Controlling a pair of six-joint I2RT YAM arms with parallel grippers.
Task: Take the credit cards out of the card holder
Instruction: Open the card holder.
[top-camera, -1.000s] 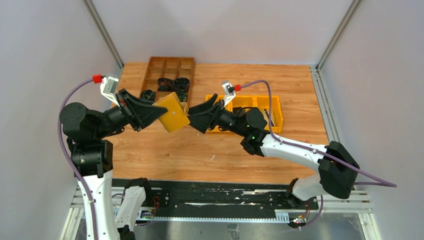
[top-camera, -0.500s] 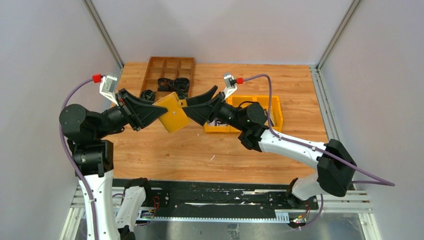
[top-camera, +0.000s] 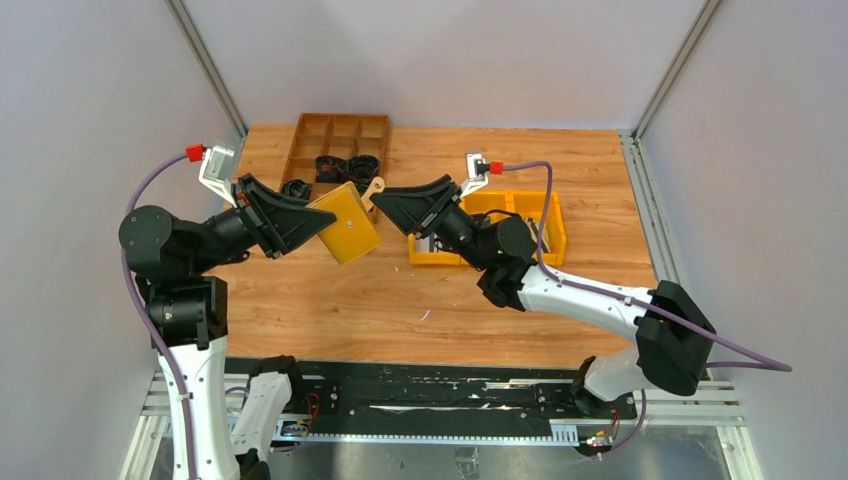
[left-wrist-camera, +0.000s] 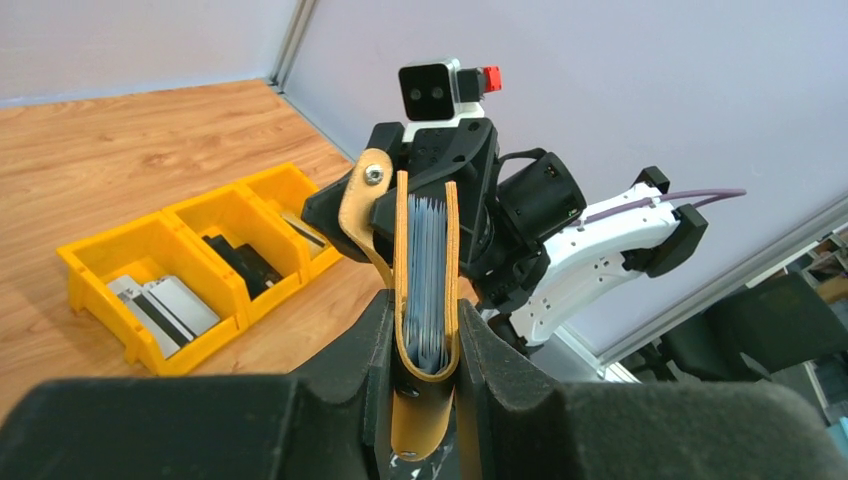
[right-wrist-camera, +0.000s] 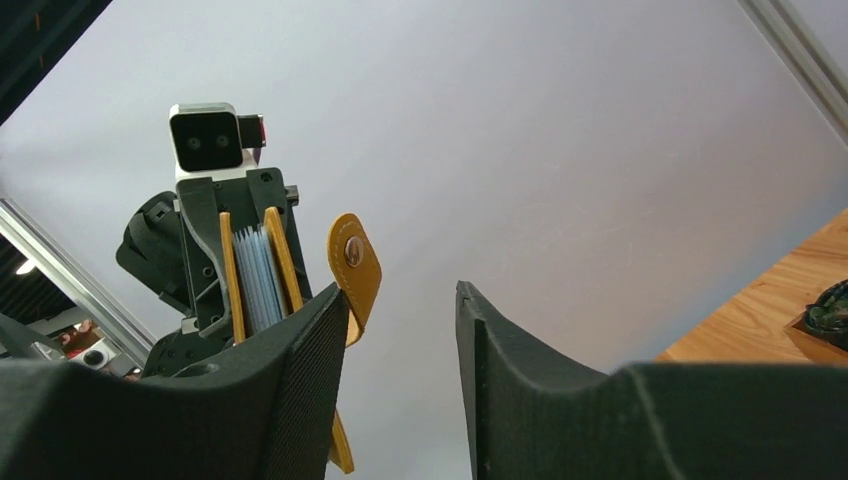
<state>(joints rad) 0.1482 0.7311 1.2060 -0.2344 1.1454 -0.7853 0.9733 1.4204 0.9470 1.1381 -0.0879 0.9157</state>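
Progress check, card removal.

Desk (top-camera: 560, 290): carries a brown divided tray (top-camera: 340, 135) at the far side and a row of yellow bins (top-camera: 552, 238) to the right. The card holder is not on it.

Left tool (top-camera: 318, 222): raised above the desk, clamped narrow on the card holder (top-camera: 345, 225). In its own wrist view the two fingers press the lower fold from either side, and the holder stands open end up.

Right tool (top-camera: 385, 197): level with the holder, just beside its top edge. Jaws part-way apart, and the gap shows mostly wall in its wrist view, with the strap and a corner of the holder at one side only, so nothing is gripped. The near finger lies close beside the strap; I cannot tell whether they touch.

Card holder: the two mustard covers stand slightly apart.

Strap (left-wrist-camera: 365, 200): hangs free to one side, not fastened, and bends away from the body.

Pale blue sleeves (left-wrist-camera: 425, 255): packed between the covers. Single cards cannot be made out among them.

Snap stud (left-wrist-camera: 374, 174): exposed on the loose strap end.

Judgement: the holder is lifted, steadied and unsnapped, which is the preparatory part. No card is in either tool, so extraction has not begun. Left to do: spread the covers wider, pinch a card edge, draw each one out and set it down.
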